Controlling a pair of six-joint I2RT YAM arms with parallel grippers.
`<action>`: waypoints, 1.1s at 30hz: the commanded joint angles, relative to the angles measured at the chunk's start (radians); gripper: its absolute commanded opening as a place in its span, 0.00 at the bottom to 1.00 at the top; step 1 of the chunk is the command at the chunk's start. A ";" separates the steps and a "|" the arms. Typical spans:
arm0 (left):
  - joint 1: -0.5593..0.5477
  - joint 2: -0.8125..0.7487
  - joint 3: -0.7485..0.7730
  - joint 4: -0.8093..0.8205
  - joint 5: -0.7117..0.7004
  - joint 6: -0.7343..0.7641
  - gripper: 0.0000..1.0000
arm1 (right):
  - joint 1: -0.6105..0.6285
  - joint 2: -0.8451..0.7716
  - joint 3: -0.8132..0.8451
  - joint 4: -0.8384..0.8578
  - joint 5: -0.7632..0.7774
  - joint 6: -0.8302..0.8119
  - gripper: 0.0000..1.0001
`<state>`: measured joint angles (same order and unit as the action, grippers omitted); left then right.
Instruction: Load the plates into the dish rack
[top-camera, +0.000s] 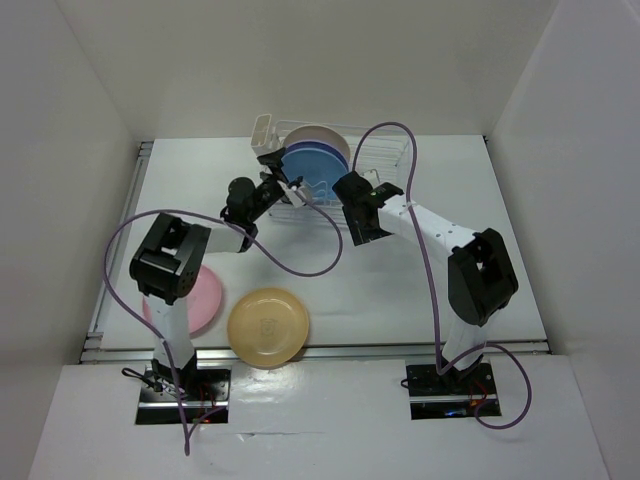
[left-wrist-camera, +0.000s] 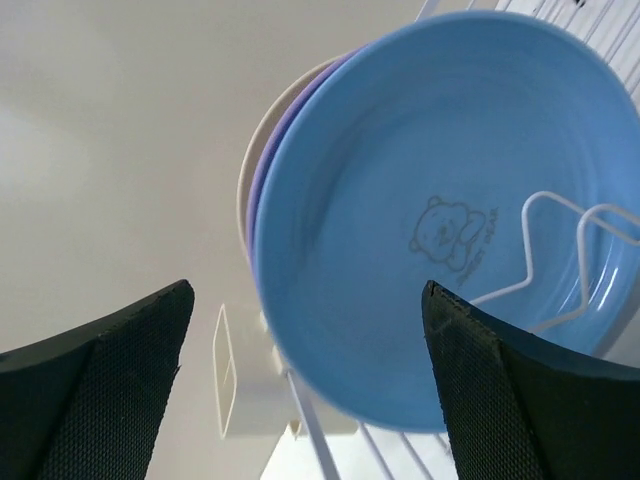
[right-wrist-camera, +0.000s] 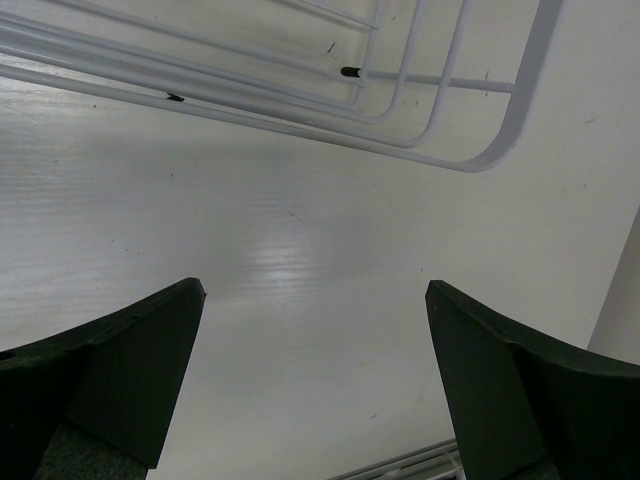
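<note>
The white dish rack (top-camera: 388, 152) stands at the back centre. Three plates stand upright in it: cream (top-camera: 318, 134) at the back, purple in the middle, light blue (top-camera: 315, 166) in front. My left gripper (top-camera: 288, 190) is open and empty just in front of the blue plate (left-wrist-camera: 440, 220), not touching it. The purple edge (left-wrist-camera: 258, 195) and the cream edge (left-wrist-camera: 246, 170) show behind the blue plate. My right gripper (top-camera: 370, 192) is open and empty at the rack's front edge (right-wrist-camera: 400, 95). The pink plate (top-camera: 205, 295) and the yellow-orange plate (top-camera: 268, 326) lie flat at the front left.
The rack's cutlery holder (top-camera: 265, 135) sits at its back left corner. My left arm's upper link covers part of the pink plate. White walls close in the table on three sides. Purple cables loop from both arms.
</note>
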<state>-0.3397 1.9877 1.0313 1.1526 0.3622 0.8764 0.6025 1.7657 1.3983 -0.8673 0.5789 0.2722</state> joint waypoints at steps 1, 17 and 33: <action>-0.015 -0.092 -0.019 -0.024 -0.097 -0.105 1.00 | 0.008 -0.028 -0.001 0.017 0.012 0.013 1.00; 0.019 -0.426 0.300 -1.099 -0.332 -0.629 1.00 | 0.008 -0.081 0.008 0.048 0.058 -0.005 1.00; 0.505 -0.582 0.103 -1.809 -0.024 -1.034 0.90 | 0.008 -0.175 -0.044 0.099 0.046 -0.014 1.00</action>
<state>0.1440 1.4734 1.1534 -0.5327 0.3183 -0.0761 0.6025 1.6524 1.3643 -0.8291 0.6243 0.2646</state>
